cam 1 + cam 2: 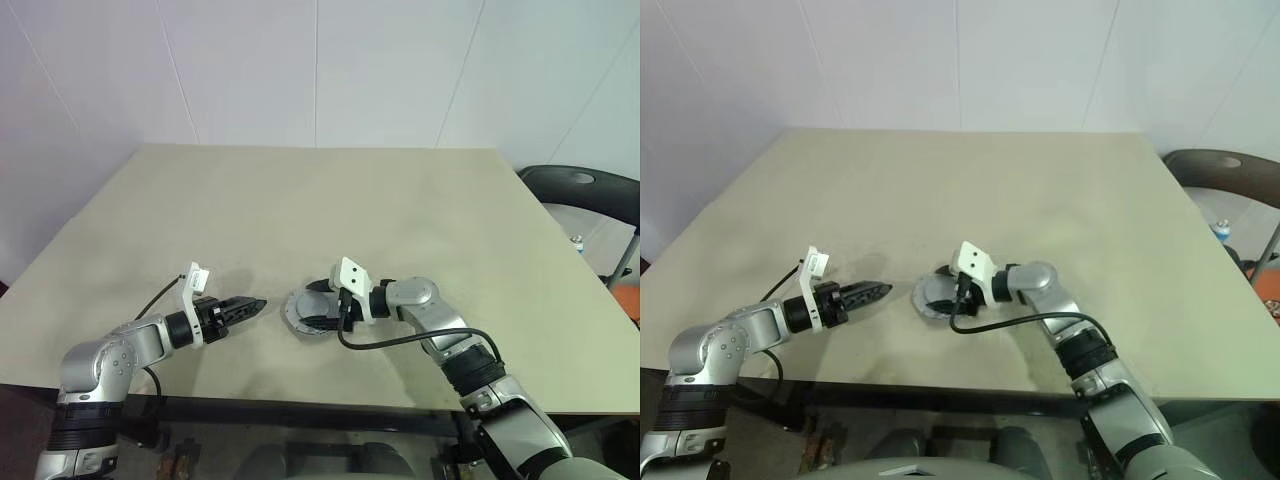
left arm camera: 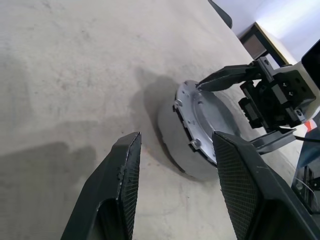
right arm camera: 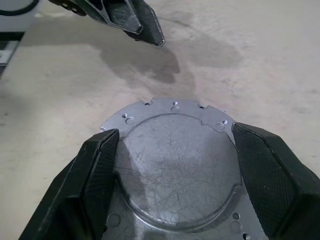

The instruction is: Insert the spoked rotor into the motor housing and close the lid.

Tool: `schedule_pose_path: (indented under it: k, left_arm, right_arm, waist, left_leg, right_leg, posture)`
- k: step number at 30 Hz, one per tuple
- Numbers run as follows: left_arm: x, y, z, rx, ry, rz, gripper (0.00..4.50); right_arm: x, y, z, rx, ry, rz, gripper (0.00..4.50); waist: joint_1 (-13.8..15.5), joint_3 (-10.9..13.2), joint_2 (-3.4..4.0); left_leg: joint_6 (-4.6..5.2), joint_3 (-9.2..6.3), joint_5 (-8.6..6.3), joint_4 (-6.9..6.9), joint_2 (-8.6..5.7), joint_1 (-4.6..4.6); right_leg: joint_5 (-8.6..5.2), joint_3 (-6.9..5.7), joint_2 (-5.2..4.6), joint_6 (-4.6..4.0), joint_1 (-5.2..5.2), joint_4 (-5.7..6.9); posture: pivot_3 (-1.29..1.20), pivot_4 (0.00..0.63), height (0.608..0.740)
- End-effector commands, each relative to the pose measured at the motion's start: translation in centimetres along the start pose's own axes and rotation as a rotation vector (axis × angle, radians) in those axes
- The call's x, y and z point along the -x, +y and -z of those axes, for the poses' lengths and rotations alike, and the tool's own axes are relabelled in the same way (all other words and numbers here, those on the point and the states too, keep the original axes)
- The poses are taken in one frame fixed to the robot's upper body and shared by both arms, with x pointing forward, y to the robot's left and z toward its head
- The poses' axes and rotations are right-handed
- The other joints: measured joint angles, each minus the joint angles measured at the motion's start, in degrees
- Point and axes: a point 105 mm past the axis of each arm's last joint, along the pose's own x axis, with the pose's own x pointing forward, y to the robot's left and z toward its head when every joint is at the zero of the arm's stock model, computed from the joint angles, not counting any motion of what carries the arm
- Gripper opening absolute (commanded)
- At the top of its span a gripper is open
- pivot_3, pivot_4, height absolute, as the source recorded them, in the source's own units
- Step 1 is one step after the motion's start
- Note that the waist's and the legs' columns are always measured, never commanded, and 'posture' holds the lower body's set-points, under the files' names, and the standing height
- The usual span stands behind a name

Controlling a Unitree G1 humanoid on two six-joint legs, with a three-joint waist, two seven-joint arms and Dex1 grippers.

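1. A beige table [image 1: 400, 220] is seen from above, with both arms reaching in over its near edge.
2. The lid [image 3: 176, 160], a flat round grey metal disc with small holes and notches around its rim, is seen near the middle of the table's near part, seated on top of a low round grey body, the motor housing [image 2: 170, 136]. The copper windings are not visible, being covered by the disc.
3. The right gripper [image 3: 175, 165] is placed over the lid, pointing toward the robot's left. Its two black fingers [image 3: 95, 170] are spread wide, one at each side of the disc's rim. Whether the pads actually press on the rim cannot be told, so a grip cannot be confirmed.
4. The left gripper [image 1: 240, 308] is held just above the table, near the lid but apart from it, pointing at it from the robot's left. Its fingers [image 2: 120, 175] are parted to a moderate gap, and nothing is held between them.
5. The spoked rotor cannot be made out.
6. A dark chair [image 1: 590, 195] is seen beyond the table's right corner, and a pale wall [image 1: 320, 70] is seen behind the table.
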Motion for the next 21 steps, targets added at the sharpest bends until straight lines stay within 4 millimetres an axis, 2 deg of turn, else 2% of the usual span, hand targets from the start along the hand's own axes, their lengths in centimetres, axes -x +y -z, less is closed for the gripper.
schedule_pose_path:
  k: [1, 5, 9, 13, 17, 21]
  left_arm:
    - [0.1, -0.7, -1.1, -0.042, -0.036, 0.018, 2.43]
    - [0.0, -0.8, -1.2, -0.045, -0.038, 0.02, 2.43]
    - [0.1, -0.7, -1.2, -0.047, -0.038, 0.019, 2.43]
    - [0.3, -0.7, -1.2, -0.046, -0.038, 0.016, 2.43]
    - [0.4, -0.6, -1.1, -0.046, -0.037, 0.012, 2.43]
    - [0.3, -0.7, -1.2, -0.045, -0.036, 0.011, 2.43]
  right_arm:
    - [0.7, 1.5, 3.2, -0.078, 0.121, -0.098, 3.27]
    - [1.0, 2.4, 2.8, -0.146, 0.112, -0.178, 3.27]
    - [1.3, 2.3, 2.0, -0.236, 0.078, -0.196, 3.27]
    - [1.1, 1.6, 2.8, -0.148, 0.121, -0.123, 3.27]
    - [0.5, 1.8, 1.9, -0.141, 0.059, -0.106, 3.27]
    - [-0.1, 0.5, 1.1, -0.111, -0.001, -0.003, 3.27]
  waist:
    - [0.08, -0.02, -0.01]
    - [0.09, -0.06, -0.04]
    - [-0.08, -0.06, -0.04]
    - [-0.07, -0.06, -0.04]
    - [-0.09, -0.05, -0.03]
    - [-0.29, -0.06, -0.03]
  left_leg:
    - [0.0, 0.0, -0.02, 0.01, -0.02, -0.08]
    - [0.03, -0.05, -0.05, 0.06, -0.12, -0.68]
    - [-0.03, -0.05, -0.19, 0.01, -0.09, -0.67]
    - [-0.04, -0.05, -0.2, -0.03, -0.07, -0.69]
    - [-0.05, -0.05, -0.2, 0.03, -0.07, -0.64]
    - [-0.08, -0.05, -0.18, 0.07, 0.0, -0.59]
  right_leg:
    - [0.03, 0.0, -0.02, 0.06, -0.01, -0.01]
    - [0.07, 0.01, -0.11, 0.1, -0.44, -0.01]
    - [0.07, 0.01, -0.1, 0.09, -0.49, -0.01]
    - [0.06, 0.01, -0.08, 0.09, -0.53, -0.01]
    - [0.05, 0.01, -0.07, 0.06, -0.47, 0.03]
    - [0.04, 0.01, 0.01, 0.04, -0.45, 0.09]
  posture:
    - [0.0, 0.0, 0.74]
    - [0.0, 0.0, 0.74]
    - [0.0, 0.0, 0.74]
    - [0.0, 0.0, 0.74]
    - [0.0, 0.0, 0.74]
    - [0.0, 0.0, 0.74]
